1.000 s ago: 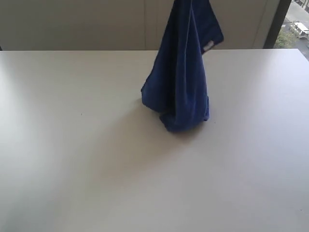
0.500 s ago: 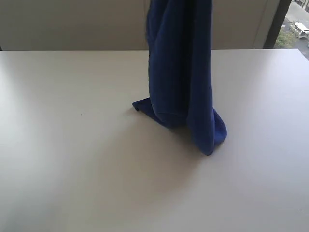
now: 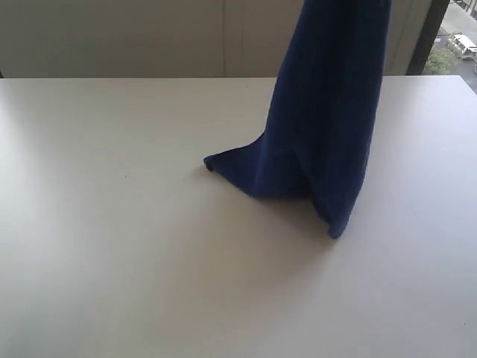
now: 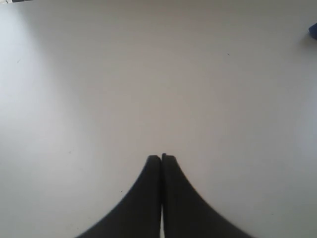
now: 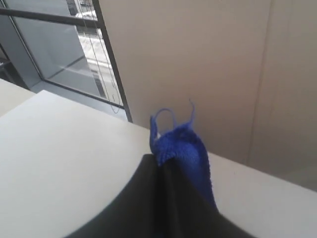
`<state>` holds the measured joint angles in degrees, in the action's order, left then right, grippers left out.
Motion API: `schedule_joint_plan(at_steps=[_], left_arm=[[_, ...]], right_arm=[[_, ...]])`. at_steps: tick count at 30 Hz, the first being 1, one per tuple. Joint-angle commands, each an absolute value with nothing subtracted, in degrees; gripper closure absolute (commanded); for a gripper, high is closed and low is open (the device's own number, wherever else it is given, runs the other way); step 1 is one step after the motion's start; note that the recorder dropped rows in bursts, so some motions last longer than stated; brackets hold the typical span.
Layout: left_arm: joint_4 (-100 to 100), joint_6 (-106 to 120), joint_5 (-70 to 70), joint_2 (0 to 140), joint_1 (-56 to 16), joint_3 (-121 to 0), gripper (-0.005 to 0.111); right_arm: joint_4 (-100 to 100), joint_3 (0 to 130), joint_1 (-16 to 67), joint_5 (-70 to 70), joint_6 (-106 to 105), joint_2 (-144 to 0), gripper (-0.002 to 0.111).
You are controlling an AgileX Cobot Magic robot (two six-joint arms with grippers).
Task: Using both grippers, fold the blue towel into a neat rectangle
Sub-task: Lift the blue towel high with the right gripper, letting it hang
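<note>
The blue towel [image 3: 320, 127] hangs from above the top edge of the exterior view, its lower end trailing on the white table [image 3: 112, 224] with one corner pointing left and one toward the front. Neither gripper shows in that view. In the right wrist view my right gripper [image 5: 161, 161] is shut on a corner of the blue towel [image 5: 181, 144], which bunches out past the dark fingertips. In the left wrist view my left gripper [image 4: 161, 157] is shut with nothing in it, above bare table; a sliver of the towel [image 4: 313, 30] shows at the frame's edge.
A beige wall [image 3: 149, 37] runs behind the table's far edge. A window with a dark frame [image 3: 432, 33] stands at the far right.
The hanging towel has swung to the right, spreading from a bunched bundle into a longer drape. Its lower end has stayed on the table, the left corner holding its place.
</note>
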<state>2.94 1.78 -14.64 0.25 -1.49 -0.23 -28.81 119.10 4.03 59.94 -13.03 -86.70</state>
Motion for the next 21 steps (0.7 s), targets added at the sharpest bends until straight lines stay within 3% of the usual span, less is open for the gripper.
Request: schedule_joint_plan(at_steps=[1, 21], left_arm=[[3.00, 1.51, -14.64, 0.00, -1.37, 0.00, 0.107], [3.00, 1.51, -14.64, 0.00, -1.37, 0.00, 0.107]], right_arm=[[-28.22, 119.19, 3.97, 63.08, -9.88, -88.96, 0.108], [-28.20, 119.30, 3.97, 59.87, -8.55, -83.98, 0.108]])
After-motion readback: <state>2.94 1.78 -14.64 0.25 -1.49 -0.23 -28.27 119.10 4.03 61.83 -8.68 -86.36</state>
